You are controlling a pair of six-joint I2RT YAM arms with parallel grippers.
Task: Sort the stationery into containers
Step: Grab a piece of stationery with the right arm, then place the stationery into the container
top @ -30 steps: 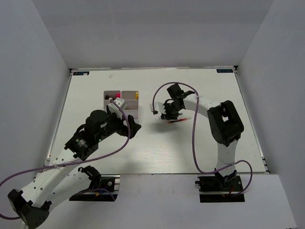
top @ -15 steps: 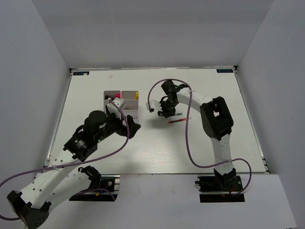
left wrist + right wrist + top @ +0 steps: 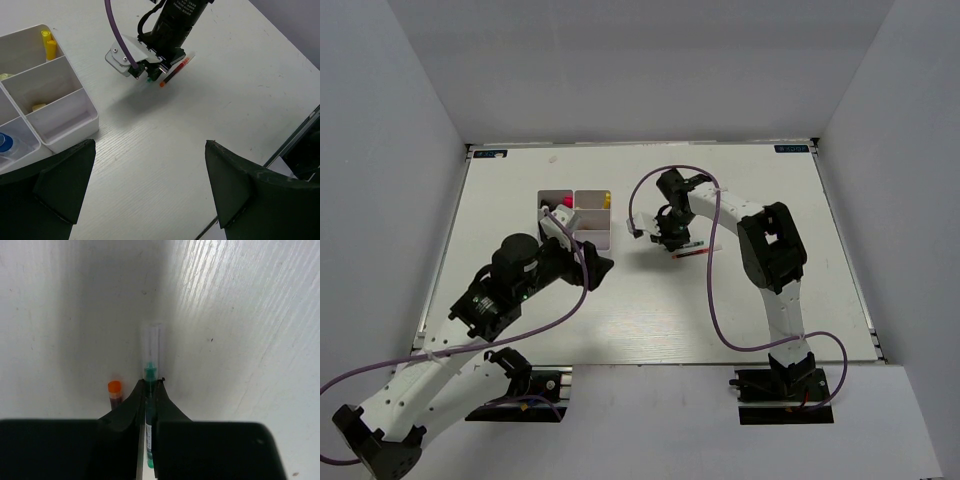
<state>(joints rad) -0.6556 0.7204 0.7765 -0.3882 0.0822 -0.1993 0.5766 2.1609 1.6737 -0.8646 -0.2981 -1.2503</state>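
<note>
swung nearer the box, snapped right gripper shut on the green pen; left gripper wide open beside the box; ready to lift, probably.

Layout on the white wooden desk. The white plastic multi-cell box stands left of centre, with a small yellow piece in its far right cell. Right of the box, the black right gripper meets the desk, a thin green pen between its fingers. A thin red pen lies just beside the green one. The black left gripper is at the box's near right corner.
</note>
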